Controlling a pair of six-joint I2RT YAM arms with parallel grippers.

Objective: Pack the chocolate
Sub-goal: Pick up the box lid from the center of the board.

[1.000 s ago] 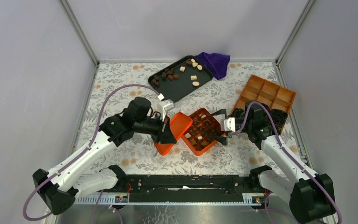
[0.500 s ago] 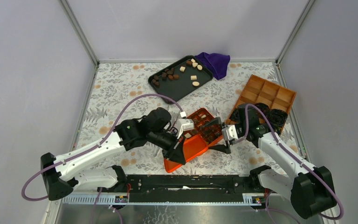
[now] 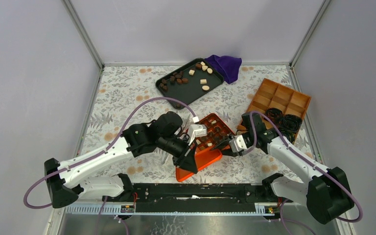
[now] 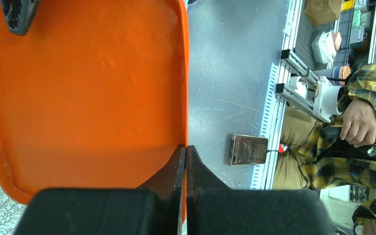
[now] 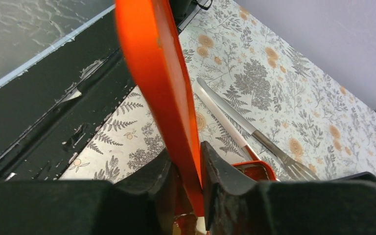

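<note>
Small brown and cream chocolate pieces fill an orange box at the table's middle. More chocolate lies loose on a black tray at the back. An orange lid stands tilted over the box's near side. My left gripper is shut on the lid's edge, and its wrist view shows the lid pinched between the left gripper's jaws. My right gripper reaches in from the right. In its wrist view the right gripper is shut on the lid's other edge.
A brown divided tray at the right holds dark crinkled rolls. A purple cloth lies beside the black tray. Metal tongs lie on the flowered tablecloth left of the box. The black rail runs along the near edge.
My left gripper swung the lid from the box's left side round to its near side. My right gripper moved toward the near side and closed from open onto the lid's edge.
</note>
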